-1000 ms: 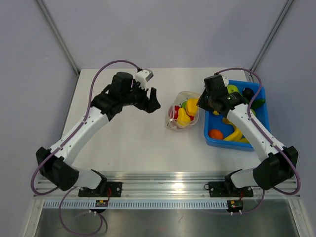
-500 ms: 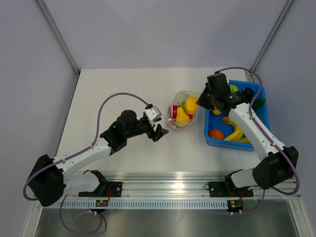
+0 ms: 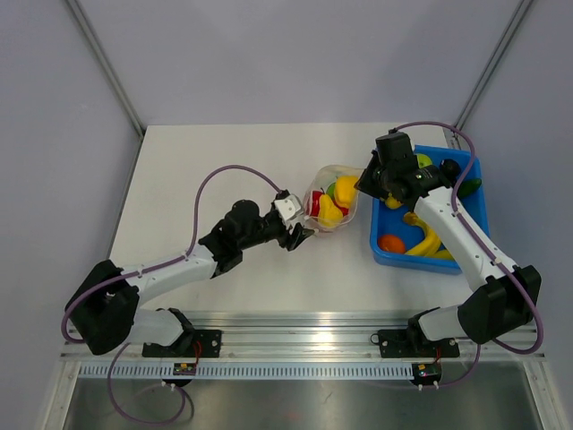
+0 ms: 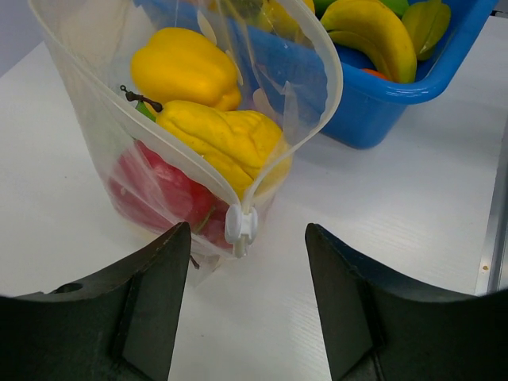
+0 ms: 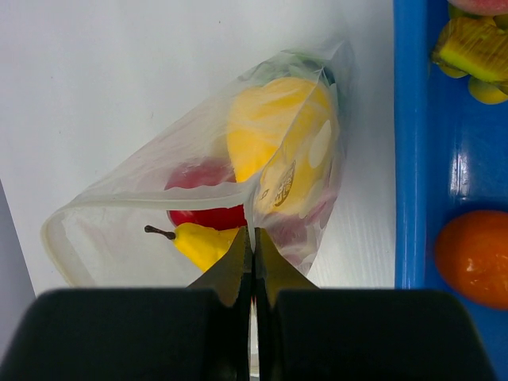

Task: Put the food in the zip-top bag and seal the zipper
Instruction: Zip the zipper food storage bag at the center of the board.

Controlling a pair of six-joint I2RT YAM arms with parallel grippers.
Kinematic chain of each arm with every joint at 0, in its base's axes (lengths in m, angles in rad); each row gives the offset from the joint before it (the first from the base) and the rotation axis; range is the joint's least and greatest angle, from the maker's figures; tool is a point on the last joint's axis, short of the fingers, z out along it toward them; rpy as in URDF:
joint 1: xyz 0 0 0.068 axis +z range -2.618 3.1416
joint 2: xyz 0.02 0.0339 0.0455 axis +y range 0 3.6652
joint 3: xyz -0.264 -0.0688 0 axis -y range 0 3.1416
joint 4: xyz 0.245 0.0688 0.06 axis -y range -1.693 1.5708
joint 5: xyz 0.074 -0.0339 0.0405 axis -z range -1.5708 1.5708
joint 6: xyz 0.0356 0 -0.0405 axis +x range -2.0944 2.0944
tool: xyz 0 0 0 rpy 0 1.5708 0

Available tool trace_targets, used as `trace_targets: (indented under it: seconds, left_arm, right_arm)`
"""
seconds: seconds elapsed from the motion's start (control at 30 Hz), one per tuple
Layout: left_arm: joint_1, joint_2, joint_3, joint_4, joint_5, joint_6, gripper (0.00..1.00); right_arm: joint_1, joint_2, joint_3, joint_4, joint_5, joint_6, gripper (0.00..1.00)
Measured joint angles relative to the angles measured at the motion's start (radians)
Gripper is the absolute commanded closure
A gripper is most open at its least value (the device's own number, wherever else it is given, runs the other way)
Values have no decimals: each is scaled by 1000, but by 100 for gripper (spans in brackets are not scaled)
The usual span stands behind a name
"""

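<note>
Nearest to the front edge of the counter (image 3: 224, 161), the left arm reaches toward the middle, and the left fingers (image 3: 299, 236) stand apart with nothing between them. The small white slider (image 4: 240, 225) sits straight ahead, centred in the gap but not yet touched. This slider is at the near end of the zipper (image 4: 329, 79), and from there the two clear lips spread wide, so the mouth gapes. The zip-top bag (image 3: 333, 202) lies near the middle of the counter, just left of the blue bin (image 3: 394, 258), with a yellow pepper (image 4: 182, 67), a pale yellow pear (image 4: 222, 139) and a red piece (image 4: 151, 186) inside. Its long line, the zipper, runs away from the left fingers toward the far right, where the right fingers (image 5: 252, 266) are pressed together on the bag's edge and hold that end. So the left arm is the nearer one to the slider. I judge that the sealing turns on pulling it along this line toward the right pinch. Farther right, a banana (image 4: 373, 36) and an orange (image 3: 390, 242) lie in the bin — some food is not bagged.
</note>
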Motion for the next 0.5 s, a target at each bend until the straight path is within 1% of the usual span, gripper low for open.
trace_targets:
  seconds: [0.1, 0.2, 0.4, 0.47, 0.5]
  left_arm:
    - [-5, 2, 0, 6, 0, 6, 39]
    - [-6, 2, 0, 15, 1, 11, 42]
    - [-6, 15, -5, 61, -1, 14, 42]
    - [-6, 23, -13, 74, -2, 13, 41]
    - [-6, 28, -18, 83, -3, 10, 39]
  right_arm:
    - [0, 0, 0, 0, 0, 0, 100]
    - [-1, 0, 0, 0, -7, 0, 100]
    - [-5, 0, 0, 0, -11, 0, 100]
    - [-9, 0, 0, 0, -14, 0, 100]
    - [-10, 0, 0, 0, -15, 1, 100]
